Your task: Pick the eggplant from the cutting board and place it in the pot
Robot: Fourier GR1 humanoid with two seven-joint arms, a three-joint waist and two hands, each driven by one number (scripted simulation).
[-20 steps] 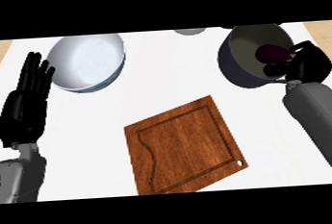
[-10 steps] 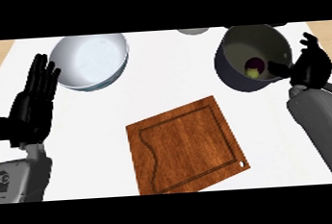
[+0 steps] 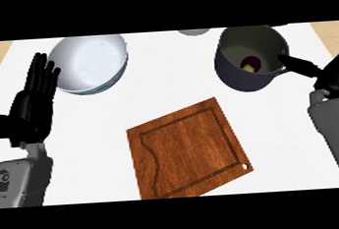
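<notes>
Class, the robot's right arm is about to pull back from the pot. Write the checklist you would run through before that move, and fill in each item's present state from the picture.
1. Eggplant inside the pot: ok, a purple shape lies at its bottom.
2. Cutting board bare of the eggplant: ok.
3. Right hand holds nothing: ok, it sits outside the rim, by the pot's handle.
4. Right hand free of the handle: cannot tell, the two look very close.
5. Pot upright on the counter: ok.
6. Left hand out of the way: ok, resting open at the view's left, beside the bowl.
</notes>
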